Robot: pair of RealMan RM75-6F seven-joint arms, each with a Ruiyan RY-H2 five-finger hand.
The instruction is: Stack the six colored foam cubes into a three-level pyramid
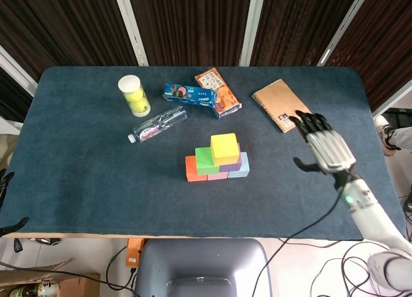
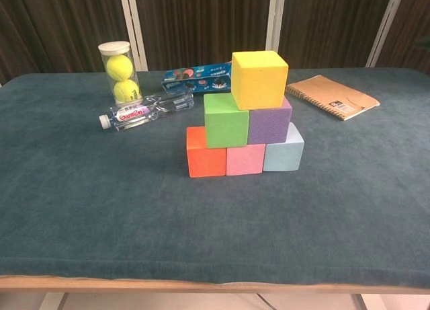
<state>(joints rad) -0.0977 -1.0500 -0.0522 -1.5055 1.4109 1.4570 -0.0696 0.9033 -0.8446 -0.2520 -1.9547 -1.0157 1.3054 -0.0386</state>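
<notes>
Yellow cube (image 2: pixel 259 79) sits on top of the green cube (image 2: pixel 226 120) and purple cube (image 2: pixel 270 122), over the orange cube (image 2: pixel 205 152), pink cube (image 2: pixel 245 159) and light blue cube (image 2: pixel 283 148), mid-table (image 1: pixel 77 174). I see my right robot hand (image 1: pixel 325 147) spread open, empty, near the right edge.

The water bottle (image 2: pixel 147 110) lying on its side carries a red-and-white label whose word seems to read "Ganten", though the letters are small. The blue packet (image 2: pixel 196 78) behind the cubes shows print too blurred to make out. The brown notebook (image 2: pixel 332 96) has a small printed patch at one corner, unreadable
</notes>
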